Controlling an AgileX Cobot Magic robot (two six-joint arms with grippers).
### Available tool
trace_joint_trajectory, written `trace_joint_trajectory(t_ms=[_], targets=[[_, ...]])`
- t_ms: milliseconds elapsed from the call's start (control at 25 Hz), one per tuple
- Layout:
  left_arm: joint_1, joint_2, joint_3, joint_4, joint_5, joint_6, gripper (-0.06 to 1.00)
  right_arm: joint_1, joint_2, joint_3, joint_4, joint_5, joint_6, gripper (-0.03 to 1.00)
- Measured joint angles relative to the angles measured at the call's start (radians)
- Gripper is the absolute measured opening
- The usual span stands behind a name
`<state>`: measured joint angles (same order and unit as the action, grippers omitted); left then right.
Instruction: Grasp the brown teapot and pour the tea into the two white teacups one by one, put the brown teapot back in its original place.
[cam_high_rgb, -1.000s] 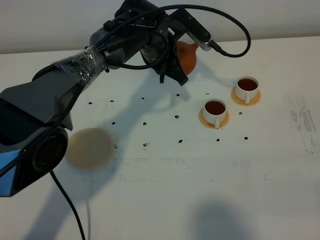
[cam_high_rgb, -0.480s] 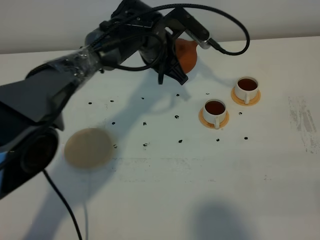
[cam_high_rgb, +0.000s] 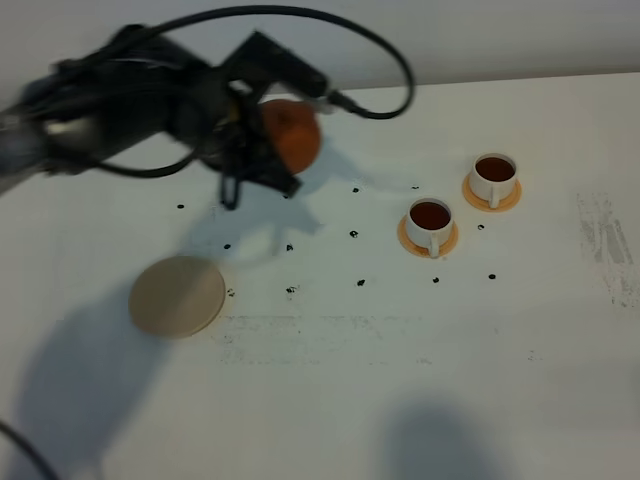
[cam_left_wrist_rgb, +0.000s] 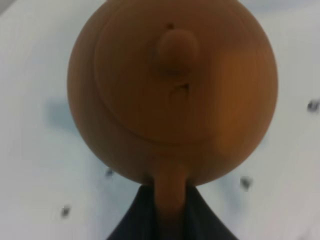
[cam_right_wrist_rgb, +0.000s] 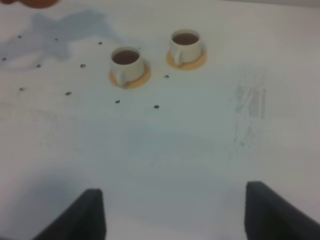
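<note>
My left gripper (cam_high_rgb: 262, 150) is shut on the handle of the brown teapot (cam_high_rgb: 291, 134) and holds it above the table, at the back left of the cups. The left wrist view shows the teapot (cam_left_wrist_rgb: 172, 90) from above, upright with its lid knob on top, and the handle (cam_left_wrist_rgb: 170, 200) between my dark fingers. Two white teacups (cam_high_rgb: 430, 221) (cam_high_rgb: 494, 174) stand on orange saucers at the right, both holding dark tea (cam_right_wrist_rgb: 125, 57). The pale tan coaster (cam_high_rgb: 177, 296) lies bare at the front left. My right gripper (cam_right_wrist_rgb: 172, 210) is open and empty, high over the table.
Small dark specks (cam_high_rgb: 354, 234) are scattered over the white table (cam_high_rgb: 380, 380) between the coaster and the cups. A scuffed grey patch (cam_high_rgb: 605, 245) marks the table at the far right. A black cable (cam_high_rgb: 380, 60) loops above the left arm.
My left gripper has swung left and toward the front with the teapot, away from the cups. The cups and the coaster have not moved.
</note>
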<state>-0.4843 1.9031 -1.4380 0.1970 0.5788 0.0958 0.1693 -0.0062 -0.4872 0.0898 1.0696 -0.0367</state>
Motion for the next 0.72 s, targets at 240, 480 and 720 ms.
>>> trace_joint_trajectory(t_ms=[240,480,720], targets=[[0.078,-0.185,0.204,0.000,-0.017,-0.072,0.10,0.000,0.000,0.000,0.000,0.000,0.000,0.59],[0.102,-0.293,0.366,-0.004,-0.020,-0.188,0.10,0.000,0.000,0.000,0.000,0.000,0.000,0.59],[0.102,-0.357,0.500,-0.004,-0.058,-0.282,0.10,0.000,0.000,0.000,0.000,0.000,0.000,0.59]])
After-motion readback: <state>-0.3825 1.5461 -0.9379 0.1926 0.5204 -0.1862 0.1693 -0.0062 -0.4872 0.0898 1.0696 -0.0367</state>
